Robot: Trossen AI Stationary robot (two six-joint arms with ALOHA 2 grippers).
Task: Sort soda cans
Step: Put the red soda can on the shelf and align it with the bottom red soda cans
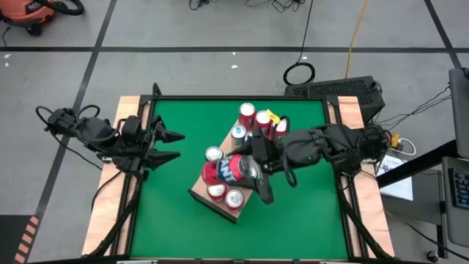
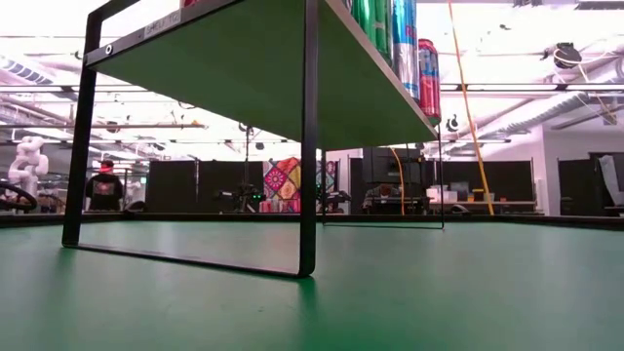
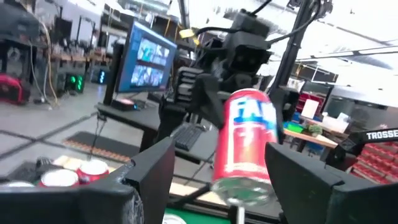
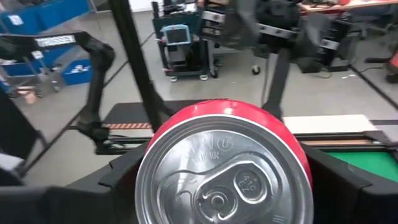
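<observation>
Your main hazard is the wooden board raised on black metal legs above the green surface: it carries a tight cluster of soda cans, and your right claw is working directly above them. A low or sideways pass would, in my judgement, knock upright cans over and set them rolling; smooth cylinders on a flat board offer nothing to stop that.

The right claw is clenched on a red can, carried on its side over the board. In the right wrist view the can's silver top, with its pull tab, fills the space between the dark fingers. Thin painted metal with a slick curved wall is likely to twist or slip if the hold is off-centre, and it would drop onto the cans below.

More red cans stand close together near the surface's far edge, beside a small yellow object.

Your left claw waits released, empty, at the left side.
</observation>
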